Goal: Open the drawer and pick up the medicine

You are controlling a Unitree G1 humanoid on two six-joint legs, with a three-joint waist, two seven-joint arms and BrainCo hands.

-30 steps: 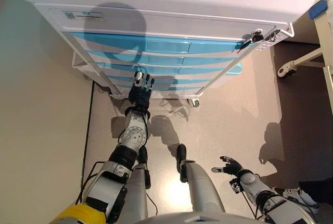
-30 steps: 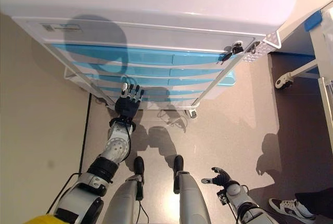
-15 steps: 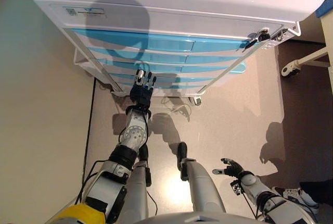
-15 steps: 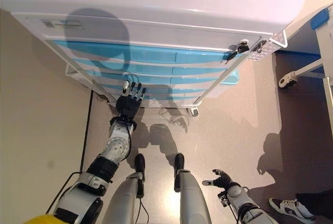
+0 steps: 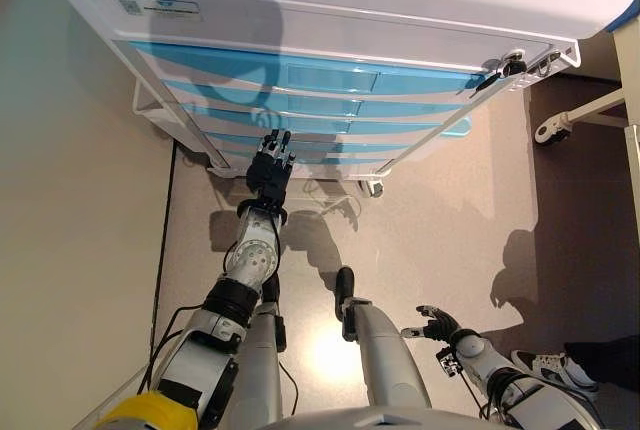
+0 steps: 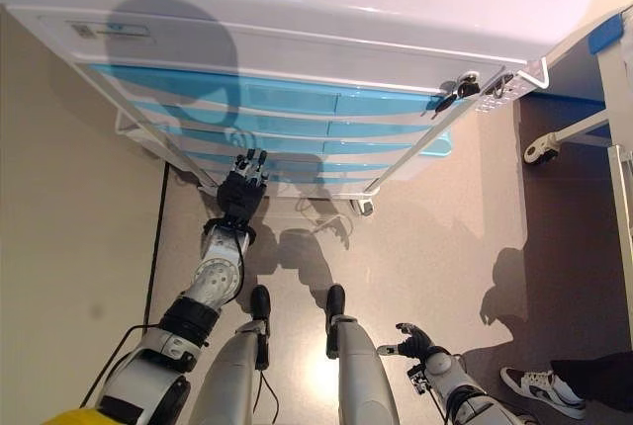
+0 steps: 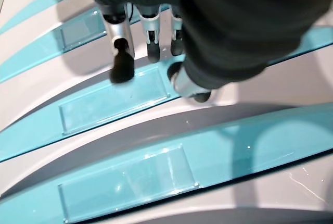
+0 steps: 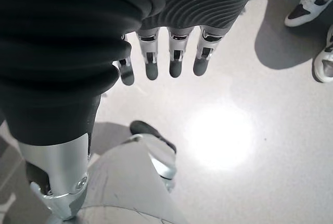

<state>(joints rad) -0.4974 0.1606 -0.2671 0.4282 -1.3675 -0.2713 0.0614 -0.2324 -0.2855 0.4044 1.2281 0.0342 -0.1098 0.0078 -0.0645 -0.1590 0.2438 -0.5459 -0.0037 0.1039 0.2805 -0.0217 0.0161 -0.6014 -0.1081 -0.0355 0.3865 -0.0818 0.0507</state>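
Drawer (image 7: 112, 101) shut; left hand (image 5: 270, 165) fingers half curled at its front. Right hand (image 6: 413, 339) relaxed, low; shoes (image 8: 307, 0) beside it.

The cart (image 5: 330, 10) fills the space ahead, its blue drawers (image 5: 300, 75) all shut and flush, leaving no gap to reach inside. The left hand (image 5: 270, 165) hangs close before a lower drawer front with open floor (image 5: 440, 220) behind it. A person's shoes (image 8: 317, 5) stand near the right hand (image 5: 435, 325).
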